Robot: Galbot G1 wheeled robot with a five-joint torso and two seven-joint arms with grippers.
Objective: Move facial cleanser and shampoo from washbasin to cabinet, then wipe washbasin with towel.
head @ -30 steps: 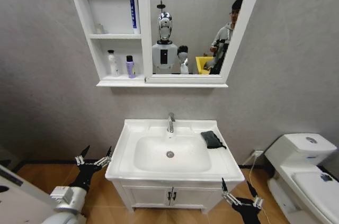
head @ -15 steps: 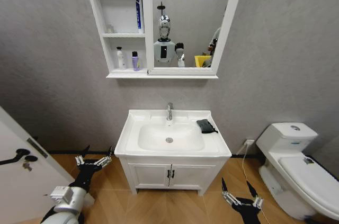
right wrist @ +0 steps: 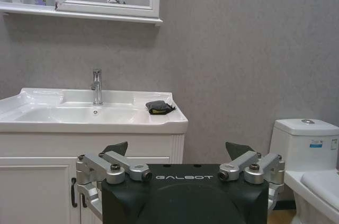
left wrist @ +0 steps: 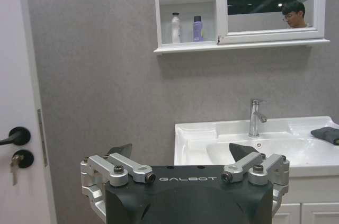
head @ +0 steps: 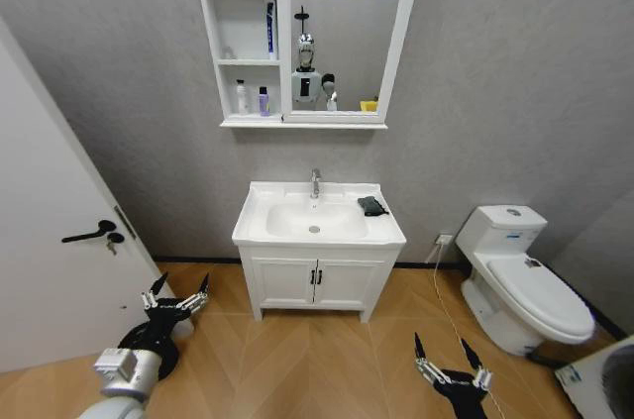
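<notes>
Both end effectors, left (head: 176, 293) and right (head: 451, 358), spread wide (empty).

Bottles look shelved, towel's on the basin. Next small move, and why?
Probably keep backing away from the washbasin with the arms held still; the job looks finished. The white bottle and purple bottle stand in the cabinet, and the towel lies bunched on the washbasin rim right of the tap. The left gripper and right gripper hang open and empty, low, well short of the basin.
</notes>
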